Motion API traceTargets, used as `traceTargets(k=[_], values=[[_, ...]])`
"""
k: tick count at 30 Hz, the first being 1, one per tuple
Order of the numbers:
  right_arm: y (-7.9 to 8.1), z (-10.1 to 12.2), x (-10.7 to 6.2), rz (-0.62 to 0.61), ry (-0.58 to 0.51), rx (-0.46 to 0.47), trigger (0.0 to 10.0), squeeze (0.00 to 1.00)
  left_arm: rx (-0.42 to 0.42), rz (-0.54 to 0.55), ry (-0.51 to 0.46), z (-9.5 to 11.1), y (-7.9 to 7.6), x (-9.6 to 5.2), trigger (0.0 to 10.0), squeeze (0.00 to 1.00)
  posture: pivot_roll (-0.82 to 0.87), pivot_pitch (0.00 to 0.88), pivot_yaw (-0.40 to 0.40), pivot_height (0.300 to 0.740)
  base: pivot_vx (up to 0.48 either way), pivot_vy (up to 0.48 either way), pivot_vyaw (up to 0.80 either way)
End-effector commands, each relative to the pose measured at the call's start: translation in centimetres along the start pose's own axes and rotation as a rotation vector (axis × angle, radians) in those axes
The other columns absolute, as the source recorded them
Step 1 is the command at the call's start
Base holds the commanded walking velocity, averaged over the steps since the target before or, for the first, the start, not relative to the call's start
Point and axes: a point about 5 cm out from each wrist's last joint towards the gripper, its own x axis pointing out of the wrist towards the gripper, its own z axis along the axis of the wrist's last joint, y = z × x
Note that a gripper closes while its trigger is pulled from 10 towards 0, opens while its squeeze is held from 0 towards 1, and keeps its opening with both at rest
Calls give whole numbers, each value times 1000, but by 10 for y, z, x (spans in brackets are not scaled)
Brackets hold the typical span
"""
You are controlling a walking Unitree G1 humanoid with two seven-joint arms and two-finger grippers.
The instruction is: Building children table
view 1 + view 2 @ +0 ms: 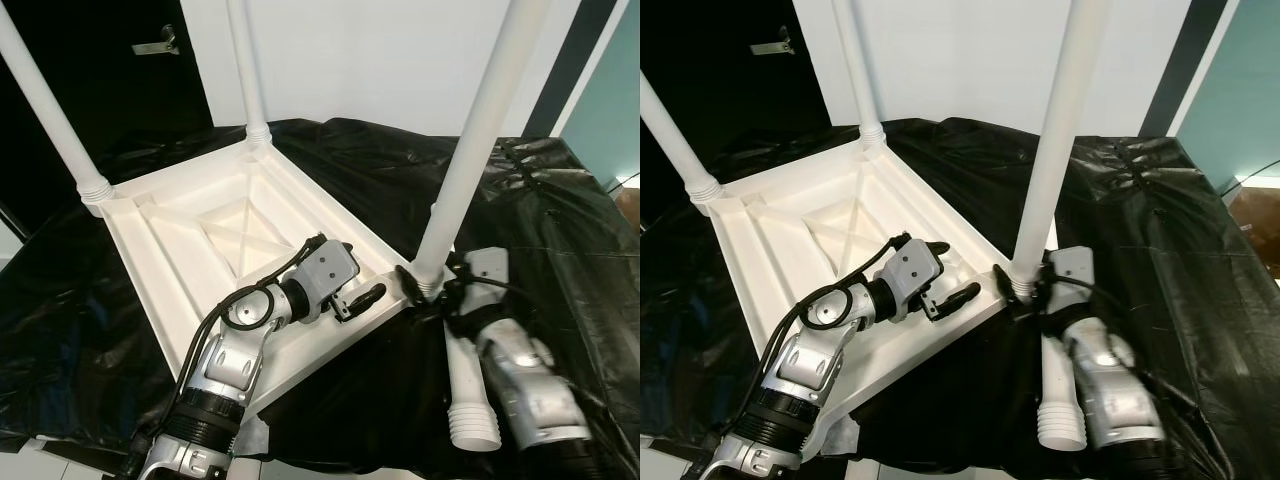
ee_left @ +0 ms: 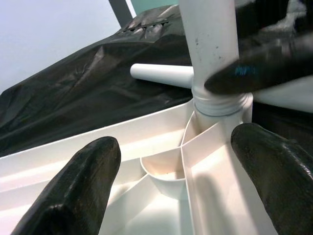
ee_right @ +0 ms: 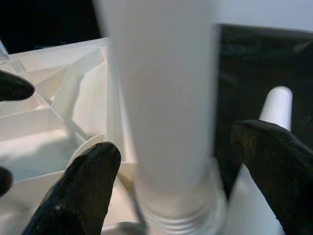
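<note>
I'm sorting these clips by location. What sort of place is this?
Probably an indoor assembly or test area, not a furnished room: an upturned white table lies on black plastic sheeting, with a loose leg alongside and bare walls behind.

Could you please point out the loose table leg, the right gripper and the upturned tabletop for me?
loose table leg (image 1: 468, 395): left eye view, its shaft.
right gripper (image 3: 168, 161): right wrist view, between fingertips.
upturned tabletop (image 1: 170, 255): left eye view, ribbed underside.

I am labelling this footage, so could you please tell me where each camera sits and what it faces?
Head eyes: look down at the upturned white plastic table on black sheeting; both silver arms show.
Left wrist: between open left gripper fingers, toward the near screwed-in white leg.
Right wrist: open right gripper around that leg.
All share that leg.
</note>
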Motion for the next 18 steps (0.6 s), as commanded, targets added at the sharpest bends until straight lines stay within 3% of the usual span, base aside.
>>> traceTargets(k=[1, 5, 10, 11, 14, 15, 18], values=[[0, 0, 1, 72, 0, 17, 10000, 0, -4, 98, 3, -1, 6, 1, 10000, 0, -54, 0, 1, 740, 0, 0, 0], [-14, 5, 14, 192, 45, -69, 10000, 0, -2, 94, 1, -1, 7, 2, 10000, 0, -55, 0, 4, 740, 0, 0, 0], [-19, 11, 26, 270, 64, -111, 10000, 0, 0, 94, -2, 0, 8, 3, 10000, 0, -56, 0, 4, 740, 0, 0, 0], [-18, 13, 35, 337, 82, -138, 8980, 0, 2, 96, -5, 2, 8, 4, 10000, 0, -51, 0, 2, 740, 0, 0, 0], [-17, 13, 38, 358, 91, -147, 8980, 0, 3, 97, -6, 2, 9, 5, 10000, 0, -46, 0, 1, 740, 0, 0, 0], [-15, 13, 41, 372, 94, -152, 392, 0, 4, 98, -8, 3, 9, 5, 10000, 0, -42, 0, -1, 740, 0, 0, 0], [-14, 11, 43, 397, 102, -166, 0, 0, 6, 102, -8, 3, 9, 5, 10000, 0, -39, 0, -1, 740, 0, 0, 0]])
